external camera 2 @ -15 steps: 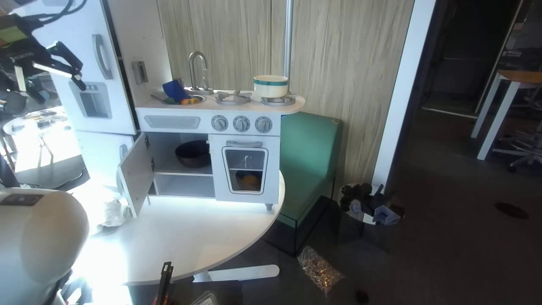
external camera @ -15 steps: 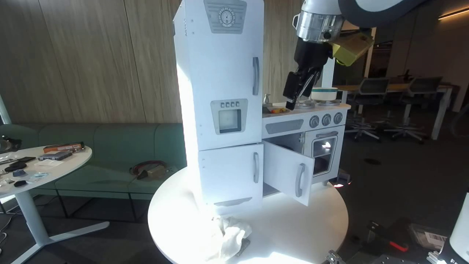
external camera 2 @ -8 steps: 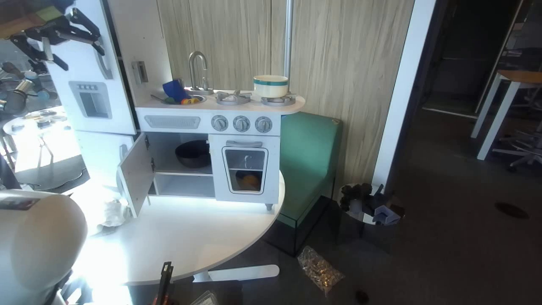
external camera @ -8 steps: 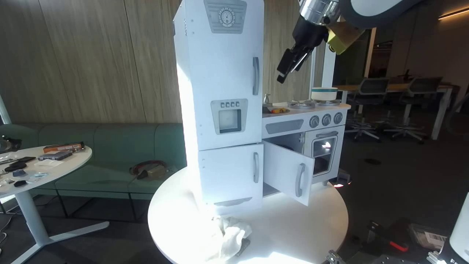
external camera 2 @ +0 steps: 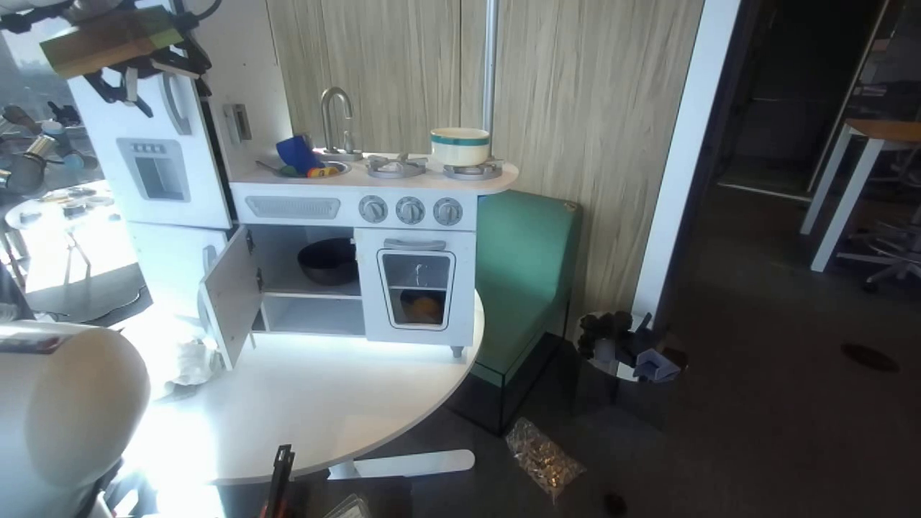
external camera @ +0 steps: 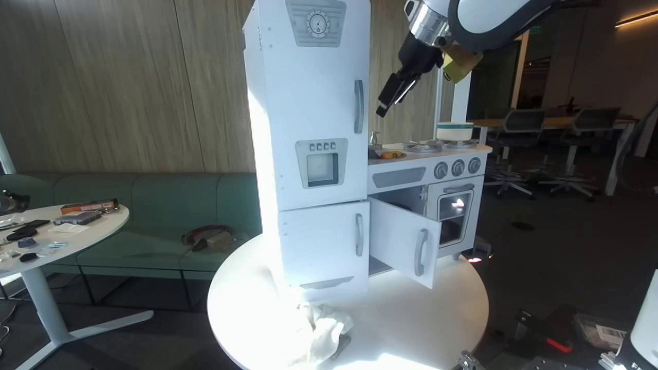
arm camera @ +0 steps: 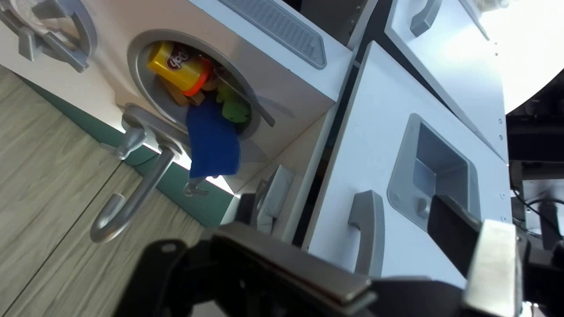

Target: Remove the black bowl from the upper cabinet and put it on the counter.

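The upper cabinet (external camera: 308,92) is the tall white tower's upper compartment. Its door is shut, with a grey handle (external camera: 359,107); it also shows in the wrist view (arm camera: 365,145). The small black bowl does not show; the shut door hides the inside. My gripper (external camera: 382,112) is open and empty, up beside the tower near the handle. In the wrist view the handle (arm camera: 372,233) shows between the spread fingers of my gripper (arm camera: 348,224), seemingly apart from them. The counter (external camera 2: 403,183), the low stove unit's top, is below my gripper.
A yellow tub (arm camera: 180,68) and a blue item (arm camera: 213,138) lie in the sink beside the faucet (arm camera: 136,207). A cream pot (external camera 2: 460,150) stands on a burner. Under the counter, an open low door (external camera 2: 234,298) reveals a large dark bowl (external camera 2: 327,262).
My gripper has risen from above the counter and moved toward the tower's upper door and handle. It stays open. The doors and objects have not moved.
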